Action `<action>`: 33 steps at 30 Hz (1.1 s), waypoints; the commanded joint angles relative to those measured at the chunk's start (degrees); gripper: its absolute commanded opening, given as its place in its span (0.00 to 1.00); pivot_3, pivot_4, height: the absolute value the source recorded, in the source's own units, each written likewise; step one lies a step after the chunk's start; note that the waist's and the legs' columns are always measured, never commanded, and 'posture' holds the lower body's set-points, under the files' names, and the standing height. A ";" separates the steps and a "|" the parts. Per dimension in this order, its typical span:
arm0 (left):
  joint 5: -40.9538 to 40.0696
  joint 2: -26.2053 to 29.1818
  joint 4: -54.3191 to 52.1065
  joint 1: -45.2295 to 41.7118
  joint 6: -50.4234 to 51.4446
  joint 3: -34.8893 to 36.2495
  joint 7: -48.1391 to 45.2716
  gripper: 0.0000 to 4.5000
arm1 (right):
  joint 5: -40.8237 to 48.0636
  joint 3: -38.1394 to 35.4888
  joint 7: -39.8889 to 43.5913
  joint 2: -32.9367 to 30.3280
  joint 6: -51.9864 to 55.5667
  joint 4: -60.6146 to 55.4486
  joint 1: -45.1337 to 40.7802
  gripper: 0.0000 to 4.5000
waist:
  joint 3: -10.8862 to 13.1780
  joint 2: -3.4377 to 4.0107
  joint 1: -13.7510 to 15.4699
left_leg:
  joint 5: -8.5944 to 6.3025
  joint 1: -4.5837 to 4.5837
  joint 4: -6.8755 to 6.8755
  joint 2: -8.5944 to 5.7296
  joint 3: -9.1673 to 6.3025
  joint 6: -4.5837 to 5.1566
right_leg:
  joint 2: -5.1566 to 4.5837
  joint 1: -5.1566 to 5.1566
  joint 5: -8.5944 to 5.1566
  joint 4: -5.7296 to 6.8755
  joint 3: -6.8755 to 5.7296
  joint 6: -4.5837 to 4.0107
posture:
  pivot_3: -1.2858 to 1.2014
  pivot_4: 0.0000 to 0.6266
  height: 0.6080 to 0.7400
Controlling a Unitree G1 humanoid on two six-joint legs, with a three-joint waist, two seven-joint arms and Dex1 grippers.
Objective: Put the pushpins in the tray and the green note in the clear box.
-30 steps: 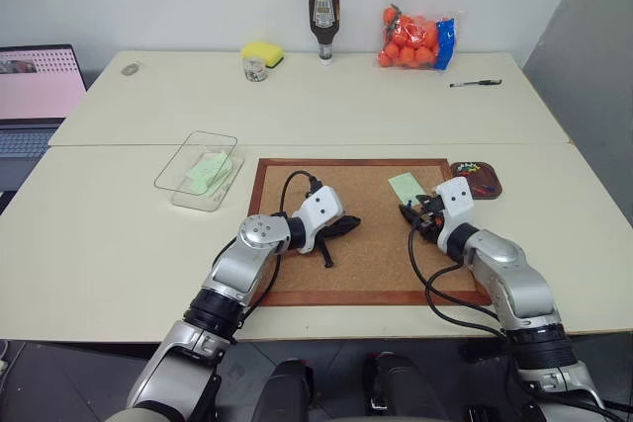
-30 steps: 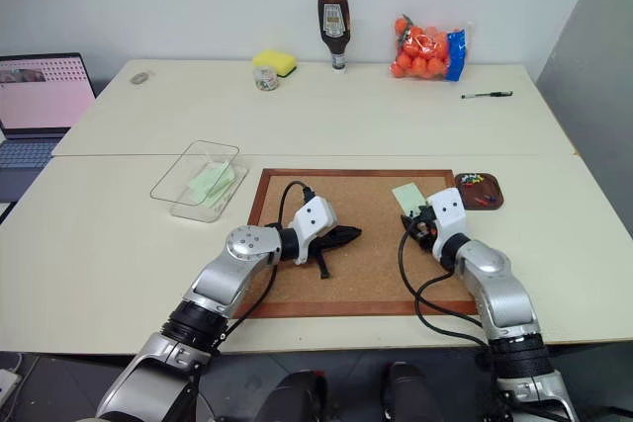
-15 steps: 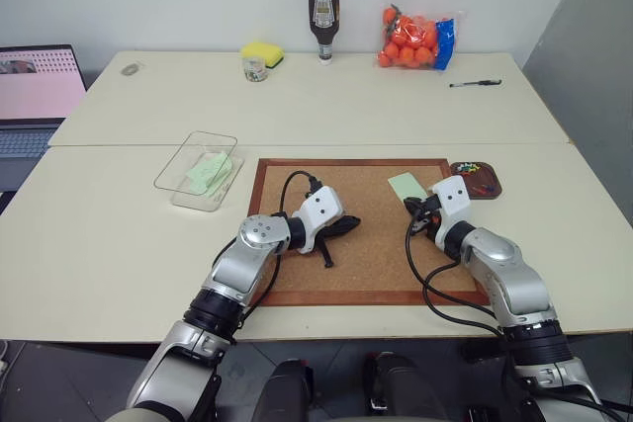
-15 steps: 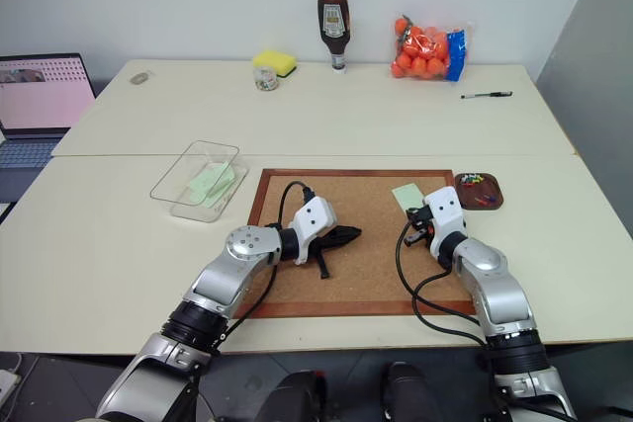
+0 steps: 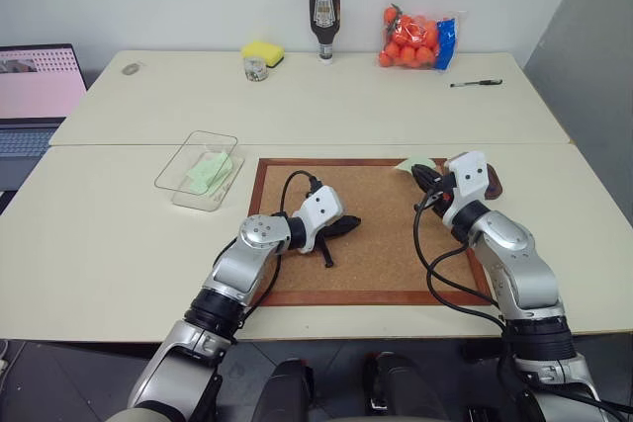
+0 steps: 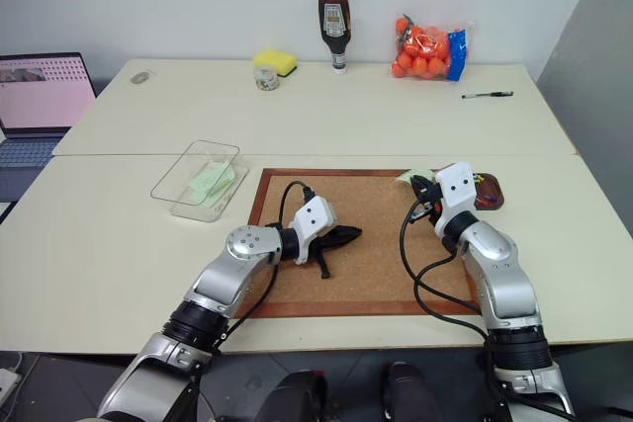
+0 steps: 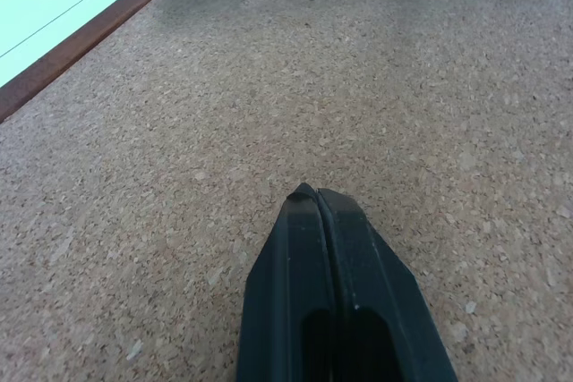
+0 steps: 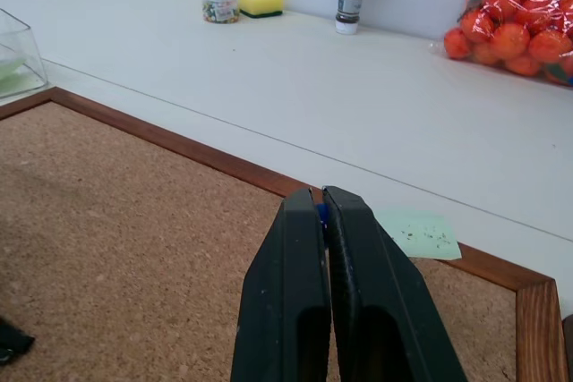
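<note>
The big table (image 5: pixel 119 244) carries the corkboard (image 5: pixel 366 284), and to its left stands the clear box (image 5: pixel 176 167) with a green paper lying inside. The right gripper (image 8: pixel 322 199) hangs above the far right corner of the board with its fingers pressed together on a small blue pushpin (image 8: pixel 321 212), while the green note (image 8: pixel 418 234) hangs off the board from these fingers with the pin and the tray (image 6: pixel 491 192) sits right behind the arm. The left gripper (image 7: pixel 317 196) is low over the bare cork with its fingers pressed together, holding nothing
</note>
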 commanded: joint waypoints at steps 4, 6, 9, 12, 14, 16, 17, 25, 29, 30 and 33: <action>-4.79 -0.50 0.21 -3.64 -0.68 4.01 -2.68 0.20 | 1.29 -0.24 0.15 -0.31 3.59 -5.13 -0.95 0.00 | 0.02 -0.02 0.00 | 0.00 -0.08 0.00 0.00 0.00 0.00 | 0.01 -0.06 0.00 0.00 -0.04 0.00 | 0.52 0.24 1.00; -4.77 -0.04 0.44 -4.93 -3.43 4.15 -4.07 0.28 | 1.51 -0.20 -0.02 -0.10 5.05 -5.78 -1.30 0.00 | 0.02 -0.02 0.01 | 0.00 -0.19 -0.01 0.00 0.02 0.00 | 0.02 -0.15 0.00 -0.01 -0.05 0.00 | 0.52 0.24 1.00; -4.00 0.32 1.52 -6.37 -7.22 3.81 -5.75 0.40 | 1.87 -0.30 -0.21 0.22 6.45 -6.29 -1.75 0.00 | 0.02 -0.02 0.04 | 0.00 -0.39 0.00 0.00 0.05 0.00 | 0.02 -0.30 0.00 -0.02 -0.05 0.00 | 0.52 0.24 1.00; -2.96 0.09 4.09 -8.50 -11.09 3.75 -6.00 0.50 | 2.18 -0.26 -0.46 0.46 8.27 -7.28 -2.30 0.00 | 0.02 -0.02 0.03 | 0.00 -0.41 0.00 -0.02 0.05 0.00 | 0.01 -0.32 0.00 -0.04 -0.01 0.00 | 0.52 0.24 1.00; -1.19 -0.21 6.94 -10.37 -14.63 3.34 -5.09 0.59 | 2.72 -0.20 -0.70 0.59 10.10 -8.46 -2.83 0.00 | 0.02 -0.02 0.04 | 0.00 -0.41 0.01 -0.03 0.04 0.00 | 0.01 -0.32 0.00 -0.03 0.00 0.00 | 0.52 0.24 1.00; 1.15 -0.76 10.49 -12.41 -18.07 2.95 -2.87 0.66 | 3.49 -0.17 -0.99 0.82 12.05 -9.61 -3.53 0.00 | 0.03 -0.03 0.07 | 0.00 -0.43 0.04 -0.03 0.06 0.00 | 0.01 -0.32 0.00 -0.02 -0.07 0.00 | 0.52 0.24 1.00; 1.56 -1.18 11.99 -13.32 -18.85 2.97 -2.37 0.72 | 3.91 -0.14 -1.12 0.91 13.03 -10.29 -3.79 0.00 | 0.03 -0.03 0.07 | 0.00 -0.43 0.03 -0.03 0.06 0.00 | 0.01 -0.32 0.00 -0.02 -0.09 0.00 | 0.52 0.24 1.00; 4.17 -5.04 22.80 -19.63 -24.60 3.41 1.66 0.76 | 6.46 0.76 -1.74 1.31 19.73 -15.10 -4.79 0.00 | 0.03 -0.04 0.08 | 0.00 -0.60 0.04 -0.06 0.09 0.00 | 0.02 -0.42 0.01 -0.06 -0.11 0.01 | 0.52 0.24 1.00; 5.72 -6.47 27.25 -21.87 -26.78 3.51 4.19 0.76 | 7.09 1.01 -2.05 1.71 21.42 -16.40 -4.82 0.00 | 0.03 -0.04 0.06 | 0.00 -0.67 0.05 -0.06 0.10 0.00 | 0.02 -0.50 0.01 -0.04 -0.11 0.01 | 0.52 0.24 1.00; 6.16 -6.73 28.22 -22.29 -27.42 3.49 4.77 0.76 | 7.24 1.09 -2.14 1.75 21.63 -16.51 -4.88 0.00 | 0.03 -0.04 0.06 | 0.00 -0.68 0.05 -0.06 0.08 0.00 | 0.02 -0.51 0.01 -0.02 -0.13 0.01 | 0.52 0.24 1.00; 7.72 -7.51 30.94 -23.48 -29.30 3.21 6.94 0.76 | 7.74 1.28 -2.50 2.04 22.23 -16.87 -5.09 0.00 | 0.04 -0.05 0.03 | 0.00 -0.67 0.06 -0.05 0.09 0.00 | 0.03 -0.52 0.01 0.01 -0.14 0.01 | 0.52 0.24 1.00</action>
